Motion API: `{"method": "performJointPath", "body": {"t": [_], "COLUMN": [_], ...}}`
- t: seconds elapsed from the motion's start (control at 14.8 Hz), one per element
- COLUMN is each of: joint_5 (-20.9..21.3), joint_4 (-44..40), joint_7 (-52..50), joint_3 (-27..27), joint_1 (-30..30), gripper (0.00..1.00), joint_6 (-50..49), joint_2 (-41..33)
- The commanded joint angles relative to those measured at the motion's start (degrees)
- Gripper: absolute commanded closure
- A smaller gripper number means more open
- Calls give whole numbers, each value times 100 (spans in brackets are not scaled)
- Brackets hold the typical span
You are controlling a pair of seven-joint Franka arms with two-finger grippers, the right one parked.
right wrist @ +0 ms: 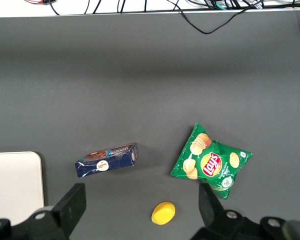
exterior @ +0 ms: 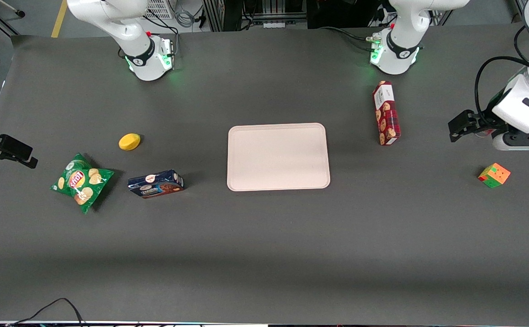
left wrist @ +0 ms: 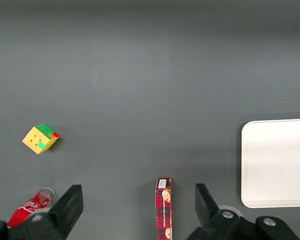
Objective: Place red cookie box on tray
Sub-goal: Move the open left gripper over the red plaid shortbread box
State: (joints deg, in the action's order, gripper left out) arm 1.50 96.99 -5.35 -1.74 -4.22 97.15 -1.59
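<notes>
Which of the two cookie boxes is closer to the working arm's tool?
The red cookie box; the tool hovers open nearby. The dark blue cookie box lies past the tray.

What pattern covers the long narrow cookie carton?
Red plaid with cookie pictures on the red cookie carton, clearest in the front view; the open hand hangs above it.

The red plaid box lies upper right on the table, apart from the empty cream tray at centre.

The red cookie box lies beside the tray on the surface, with the gripper near the working arm's end.
</notes>
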Motion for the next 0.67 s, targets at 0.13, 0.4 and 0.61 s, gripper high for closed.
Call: {"method": "performJointPath", "body": {"t": [0.13,0.4,0.61], "joint_5": [17,78,87], "joint_4": [-215,-233,-224], "joint_7": [17,52,-45], "joint_3": [15,7,-2], "joint_1": [-26,-44,-53], "gripper": [0,0,0], "joint_6": [-135,-135,-135], "joint_2": [62,80,71]}}
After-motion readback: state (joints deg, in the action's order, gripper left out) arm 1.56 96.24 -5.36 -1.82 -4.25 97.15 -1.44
